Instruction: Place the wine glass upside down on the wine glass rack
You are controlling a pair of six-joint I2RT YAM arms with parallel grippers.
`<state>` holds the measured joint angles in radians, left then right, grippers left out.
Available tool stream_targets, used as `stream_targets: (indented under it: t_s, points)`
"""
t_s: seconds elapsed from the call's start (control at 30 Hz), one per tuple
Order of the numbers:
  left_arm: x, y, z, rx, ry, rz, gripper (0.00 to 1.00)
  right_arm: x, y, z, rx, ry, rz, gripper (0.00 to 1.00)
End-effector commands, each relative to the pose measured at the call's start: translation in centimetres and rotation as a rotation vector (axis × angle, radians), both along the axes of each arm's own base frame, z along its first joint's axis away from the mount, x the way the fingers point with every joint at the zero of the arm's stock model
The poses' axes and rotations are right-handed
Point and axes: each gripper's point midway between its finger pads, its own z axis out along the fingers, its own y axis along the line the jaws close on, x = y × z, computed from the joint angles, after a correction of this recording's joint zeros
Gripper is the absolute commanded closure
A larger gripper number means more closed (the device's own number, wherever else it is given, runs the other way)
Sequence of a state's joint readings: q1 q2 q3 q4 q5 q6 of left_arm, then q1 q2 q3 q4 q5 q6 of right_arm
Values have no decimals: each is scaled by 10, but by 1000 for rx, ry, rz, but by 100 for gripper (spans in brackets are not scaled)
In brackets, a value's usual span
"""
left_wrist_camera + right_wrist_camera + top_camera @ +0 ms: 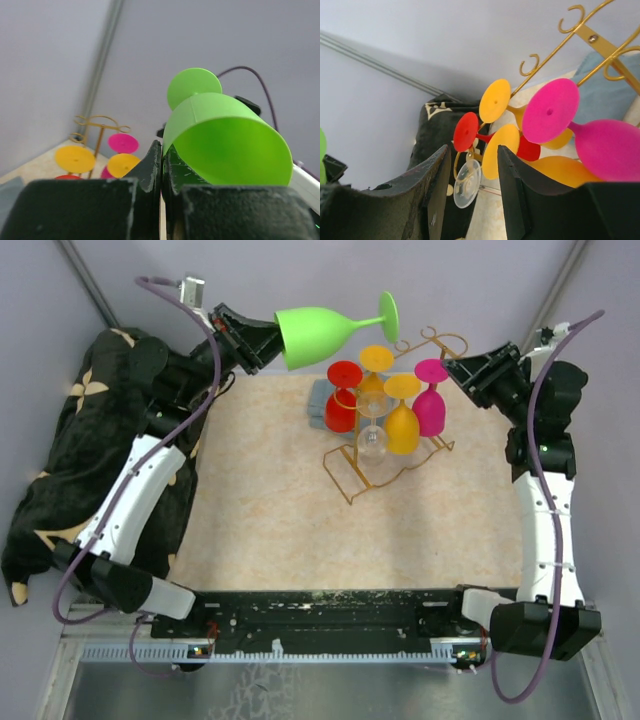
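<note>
My left gripper (268,340) is shut on the rim of a green wine glass (318,334) and holds it on its side in the air, foot pointing right, left of and above the rack. In the left wrist view the green glass (225,135) fills the right side, its rim pinched between my fingers (152,167). The gold wire rack (385,465) stands at the back middle with red (343,395), two yellow (402,415), pink (431,395) and clear (372,435) glasses hanging upside down. My right gripper (455,370) is open and empty just right of the rack; its view shows the rack's curled ends (580,30).
A black cloth with gold flowers (80,440) is heaped along the left edge. A blue-grey pad (322,405) lies behind the rack. The beige mat (260,510) covers the table in front. Grey walls close the back and sides.
</note>
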<state>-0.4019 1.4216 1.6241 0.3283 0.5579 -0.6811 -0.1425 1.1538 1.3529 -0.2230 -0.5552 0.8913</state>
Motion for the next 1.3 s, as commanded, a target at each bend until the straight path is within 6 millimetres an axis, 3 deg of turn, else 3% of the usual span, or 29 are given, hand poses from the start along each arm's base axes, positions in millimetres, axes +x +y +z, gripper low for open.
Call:
stream_targets:
  t_s: [0.0,0.3,0.5,0.8,1.27]
  points:
    - [-48,-13,13,-17,-72,-311,100,-18,15,48,11,-203,98,57]
    - [-67,-20,4,-40,-50,-581,100,-37,43,73,153,-348,362,57]
    - [-73,-16,4,-89,-20,-717,100,-62,55,95,217,-483,550,56]
    - [-71,-14,6,-148,11,-810,100,-114,78,118,320,-622,876,55]
    - [-65,-11,5,-218,60,-873,100,-144,114,134,482,-697,1097,55]
